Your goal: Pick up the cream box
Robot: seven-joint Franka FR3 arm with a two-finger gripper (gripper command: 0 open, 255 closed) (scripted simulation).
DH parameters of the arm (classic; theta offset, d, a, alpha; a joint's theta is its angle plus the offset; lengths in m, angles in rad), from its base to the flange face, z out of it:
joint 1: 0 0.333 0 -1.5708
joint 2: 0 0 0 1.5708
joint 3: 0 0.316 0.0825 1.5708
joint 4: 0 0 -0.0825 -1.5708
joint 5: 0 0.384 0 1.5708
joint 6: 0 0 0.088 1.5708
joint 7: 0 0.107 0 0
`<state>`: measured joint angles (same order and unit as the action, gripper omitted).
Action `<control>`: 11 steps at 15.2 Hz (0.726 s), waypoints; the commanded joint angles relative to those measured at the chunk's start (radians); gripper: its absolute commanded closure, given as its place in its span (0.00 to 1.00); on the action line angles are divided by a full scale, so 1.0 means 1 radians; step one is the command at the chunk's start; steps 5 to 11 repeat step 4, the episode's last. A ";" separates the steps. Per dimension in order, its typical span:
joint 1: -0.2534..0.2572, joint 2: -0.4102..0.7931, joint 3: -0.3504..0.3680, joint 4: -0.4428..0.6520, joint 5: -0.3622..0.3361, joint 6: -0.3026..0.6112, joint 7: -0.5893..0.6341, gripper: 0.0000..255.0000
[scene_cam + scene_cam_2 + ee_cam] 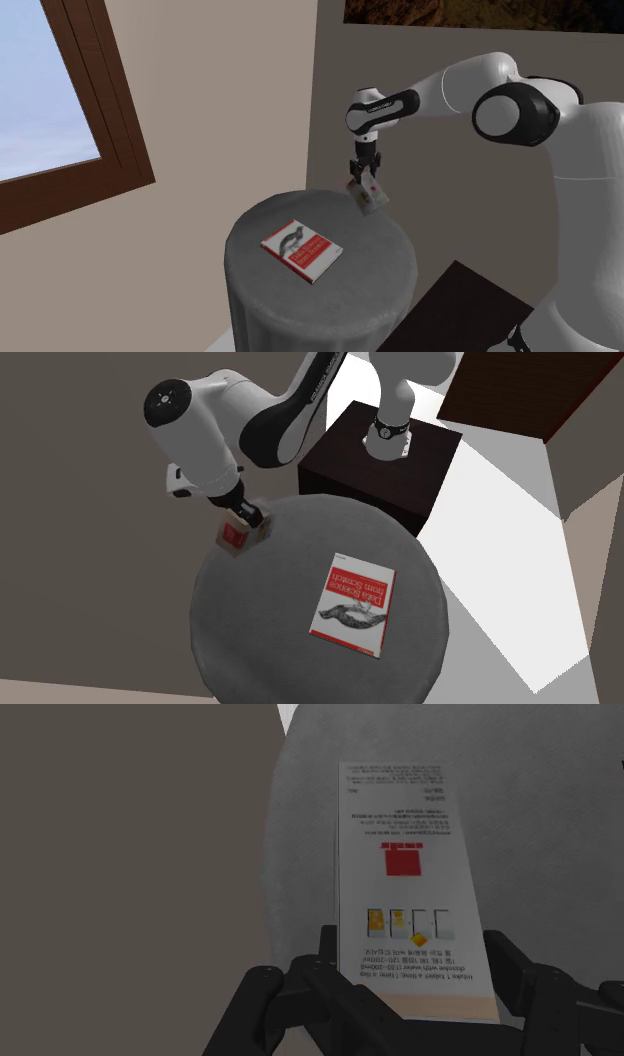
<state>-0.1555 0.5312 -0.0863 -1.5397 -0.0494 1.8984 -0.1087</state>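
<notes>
The cream box [369, 194] is small, with a red mark and print on its white face. It hangs tilted above the far edge of the round grey table [300, 290], off the surface. My black gripper [364, 180] is shut on it from above. In the second exterior view the box [238, 535] sits under the gripper [246, 517] at the table's [260, 652] far left rim. The wrist view shows the box [405, 874] clasped between the two black fingers [330, 954], its printed face toward the camera.
A book [301, 249] with a red and white cover lies flat near the middle of the table, also seen as the book [353, 600]. A dark stand [400, 462] sits behind the table. A brown-framed window [60, 110] is on the wall at the shoulder view's left.
</notes>
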 commanded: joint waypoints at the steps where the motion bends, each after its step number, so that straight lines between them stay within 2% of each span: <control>1: 0.001 -0.011 0.000 0.012 0.000 -0.022 0.000 1.00; 11: 0.001 -0.017 0.000 0.020 -0.001 -0.035 -0.001 1.00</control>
